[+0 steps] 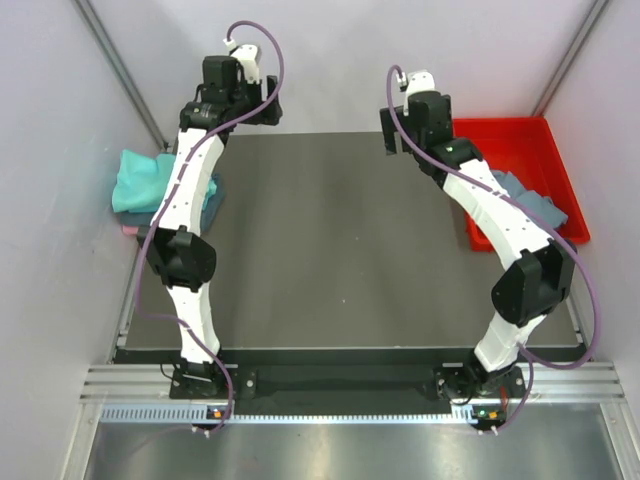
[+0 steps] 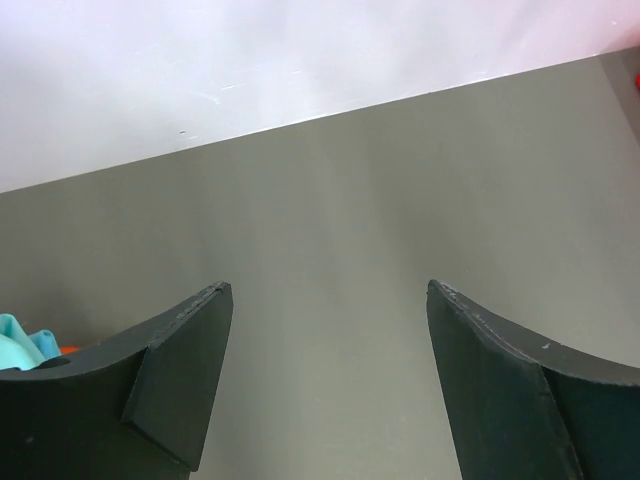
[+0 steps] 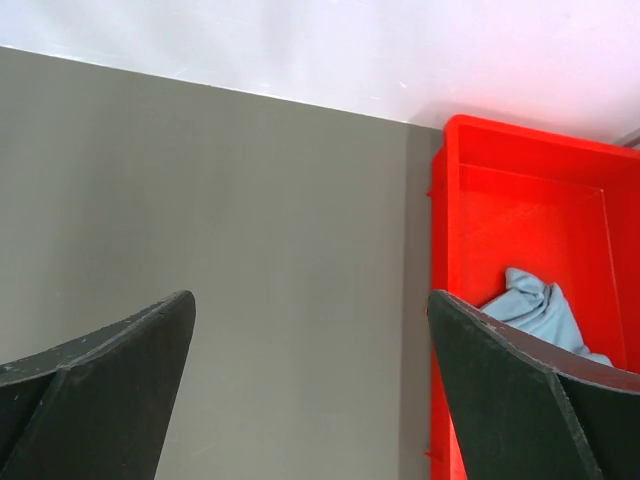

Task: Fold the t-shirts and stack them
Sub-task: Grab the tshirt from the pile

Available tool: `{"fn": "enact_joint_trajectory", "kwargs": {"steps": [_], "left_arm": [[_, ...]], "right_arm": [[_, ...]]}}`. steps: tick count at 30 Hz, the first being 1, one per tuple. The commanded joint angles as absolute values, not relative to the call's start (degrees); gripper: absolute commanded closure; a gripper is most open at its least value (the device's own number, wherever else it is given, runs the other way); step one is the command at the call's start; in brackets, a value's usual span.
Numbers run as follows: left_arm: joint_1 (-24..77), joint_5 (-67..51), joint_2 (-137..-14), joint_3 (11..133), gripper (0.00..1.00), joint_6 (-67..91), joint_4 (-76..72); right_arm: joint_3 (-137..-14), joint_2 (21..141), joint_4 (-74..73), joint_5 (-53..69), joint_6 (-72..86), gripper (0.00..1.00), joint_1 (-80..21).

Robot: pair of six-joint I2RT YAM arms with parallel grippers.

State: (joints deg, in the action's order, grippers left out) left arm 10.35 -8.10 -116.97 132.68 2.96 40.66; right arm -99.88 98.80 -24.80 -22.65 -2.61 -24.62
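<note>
Between pale walls (image 1: 400,60), dark grey table (image 1: 340,250), t-shirts (image 1: 140,180) left, red tray (image 1: 510,135) right

Matt dark grey, smooth and even, across the worktop (image 1: 340,250). Glossy moulded red plastic for the tray (image 1: 520,135), shining brightly on its walls. Soft, creased cloth in the teal t-shirt (image 1: 140,180) and the grey-blue t-shirt (image 3: 540,310), both dull, without shine. Matt black, faintly grainy plastic on the left gripper (image 2: 328,295) and right gripper (image 3: 310,298). Smooth white semi-gloss shells on the left arm (image 1: 190,190) and right arm (image 1: 500,215), with 2 purple rubbery-looking cables. Bare silvery ribbed metal along the near rail (image 1: 350,385).
</note>
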Motion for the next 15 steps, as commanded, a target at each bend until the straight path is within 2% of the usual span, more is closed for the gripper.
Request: {"fn": "enact_joint_trajectory", "kwargs": {"steps": [1,8,15], "left_arm": [[10.99,-7.65,-116.81,135.09,0.17,2.20,38.14],[11.42,-6.86,-116.63,134.30,0.16,2.11,38.50],[11.78,-7.12,-116.46,133.51,0.16,2.02,39.02]], "right_arm": [[-102.57,98.70,-21.98,-24.17,-3.77,0.00,-25.31],[-103.62,98.17,-22.41,-26.10,-15.37,0.00,-25.14],[-106.88,97.47,-28.55,-17.06,-7.84,0.00,-15.66]]}}
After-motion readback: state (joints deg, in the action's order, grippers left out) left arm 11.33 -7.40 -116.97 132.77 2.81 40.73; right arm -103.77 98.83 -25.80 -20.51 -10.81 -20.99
